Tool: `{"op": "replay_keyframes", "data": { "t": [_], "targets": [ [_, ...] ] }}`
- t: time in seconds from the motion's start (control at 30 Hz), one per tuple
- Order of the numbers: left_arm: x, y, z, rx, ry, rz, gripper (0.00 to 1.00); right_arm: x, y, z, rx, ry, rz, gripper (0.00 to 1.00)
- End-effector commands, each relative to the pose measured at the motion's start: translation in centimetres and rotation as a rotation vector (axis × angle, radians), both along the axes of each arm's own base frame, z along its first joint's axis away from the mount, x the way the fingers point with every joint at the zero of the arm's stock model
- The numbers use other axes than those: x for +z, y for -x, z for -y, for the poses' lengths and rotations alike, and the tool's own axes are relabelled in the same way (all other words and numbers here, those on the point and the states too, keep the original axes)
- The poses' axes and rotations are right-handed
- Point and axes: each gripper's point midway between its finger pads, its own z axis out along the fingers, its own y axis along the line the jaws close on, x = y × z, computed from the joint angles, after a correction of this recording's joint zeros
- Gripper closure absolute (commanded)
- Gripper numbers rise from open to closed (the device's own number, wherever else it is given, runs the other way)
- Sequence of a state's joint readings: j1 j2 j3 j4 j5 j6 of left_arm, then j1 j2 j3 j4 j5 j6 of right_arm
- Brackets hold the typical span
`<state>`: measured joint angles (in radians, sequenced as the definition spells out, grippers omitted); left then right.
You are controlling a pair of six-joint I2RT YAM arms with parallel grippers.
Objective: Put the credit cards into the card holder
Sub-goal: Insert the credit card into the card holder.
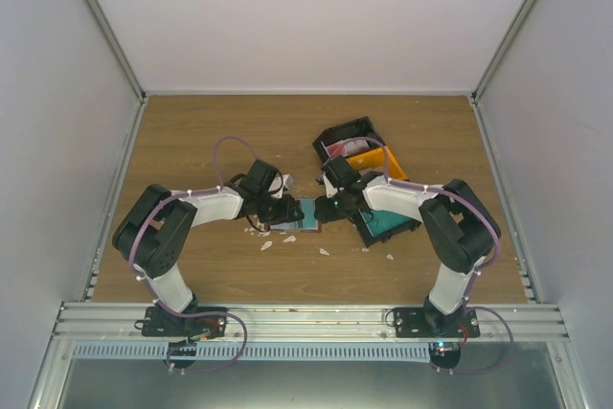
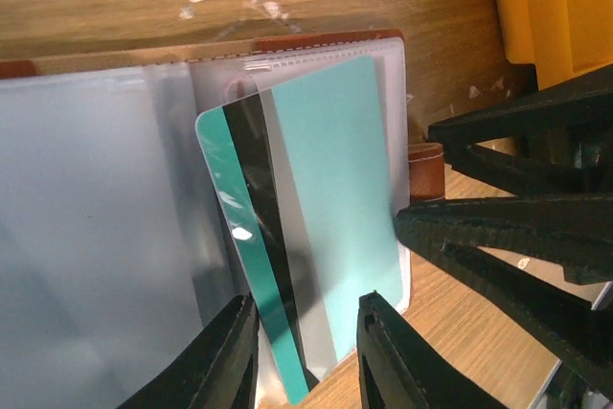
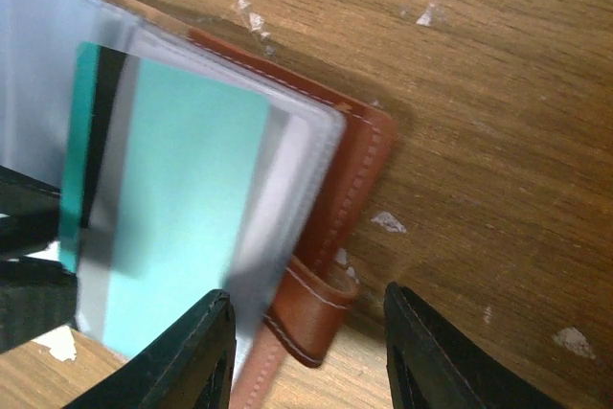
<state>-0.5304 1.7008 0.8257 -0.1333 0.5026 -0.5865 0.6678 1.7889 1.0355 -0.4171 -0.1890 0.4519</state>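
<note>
The reddish-brown card holder lies open at the table's middle, its clear sleeves up. It also shows in the left wrist view and the right wrist view. A teal credit card with a black stripe sits partly inside a sleeve, its near end sticking out; it also shows in the right wrist view. My left gripper is open, its fingers straddling the card's near end. My right gripper is open over the holder's strap loop. The two grippers face each other across the holder.
A black bin holding a yellow bin and more cards stands behind my right arm. Another black bin with teal contents lies under it. The yellow bin is close in the left wrist view. White scraps dot the wood.
</note>
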Motion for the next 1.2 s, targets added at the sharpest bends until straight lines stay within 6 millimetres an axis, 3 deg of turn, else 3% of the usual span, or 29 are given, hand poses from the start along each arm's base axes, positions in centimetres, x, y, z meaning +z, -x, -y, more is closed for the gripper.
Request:
{"op": "replay_keyframes", "data": {
  "t": [0.0,0.13,0.27,0.53,0.73,0.87,1.0,1.17],
  "targets": [
    [0.2,-0.2,1.5,-0.100,-0.049,0.073,0.70,-1.4,0.5,-0.3,0.048,-0.003,-0.047,0.56],
    [0.4,-0.3,2.0,-0.137,-0.070,0.101,0.72,-1.5,0.3,-0.8,0.066,-0.012,-0.048,0.58],
    [0.4,-0.7,1.6,-0.126,-0.104,0.109,0.66,-0.9,-0.4,-0.2,0.036,0.015,-0.016,0.58],
    [3.2,-1.2,1.7,-0.111,-0.087,0.147,0.49,2.1,-2.0,0.9,-0.039,0.040,0.089,0.54],
    [5.8,-0.9,1.6,-0.106,-0.064,0.185,0.43,4.9,-2.7,1.3,-0.075,0.021,0.161,0.52],
    [7.6,-1.1,0.2,-0.035,-0.086,0.227,0.38,6.3,-2.6,1.6,-0.091,0.004,0.191,0.49],
    [9.1,-1.4,-3.0,0.119,-0.142,0.268,0.26,7.3,-1.7,1.7,-0.096,-0.032,0.191,0.47],
    [10.5,-0.5,-6.2,0.246,-0.135,0.295,0.23,8.7,0.3,-0.3,-0.019,-0.088,0.178,0.45]
  ]
}}
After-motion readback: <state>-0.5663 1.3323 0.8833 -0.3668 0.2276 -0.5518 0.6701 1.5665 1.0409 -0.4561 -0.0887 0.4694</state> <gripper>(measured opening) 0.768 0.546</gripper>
